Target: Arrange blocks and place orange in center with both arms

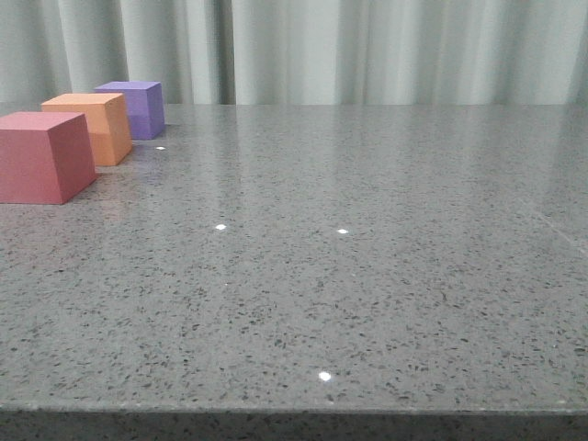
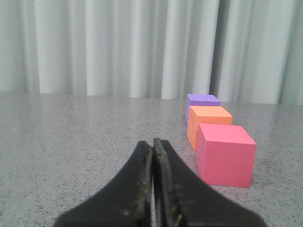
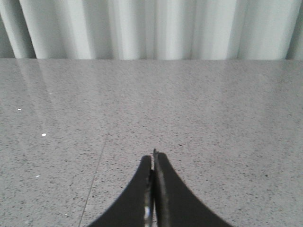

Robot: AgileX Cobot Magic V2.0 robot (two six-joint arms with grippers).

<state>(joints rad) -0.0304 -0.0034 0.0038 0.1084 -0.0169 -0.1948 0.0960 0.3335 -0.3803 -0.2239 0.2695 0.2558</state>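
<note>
In the front view, three cubes stand in a row on the far left of the grey speckled tabletop (image 1: 367,276): the red-pink cube (image 1: 41,156) nearest, the orange cube (image 1: 95,127) just behind it, and the purple cube (image 1: 136,107) farthest back, by the pale curtain (image 1: 386,50). The middle of the table is bare, and no arm shows here.

In the left wrist view, the left gripper (image 2: 152,144) has its black fingers pressed together, holding nothing. The same row lies ahead: red-pink cube (image 2: 225,153) nearest, orange cube (image 2: 208,122) behind it and close against it, purple cube (image 2: 202,100) last.

In the right wrist view, the right gripper (image 3: 152,158) is likewise closed on nothing, above bare tabletop (image 3: 213,109), with the curtain (image 3: 151,28) beyond.
</note>
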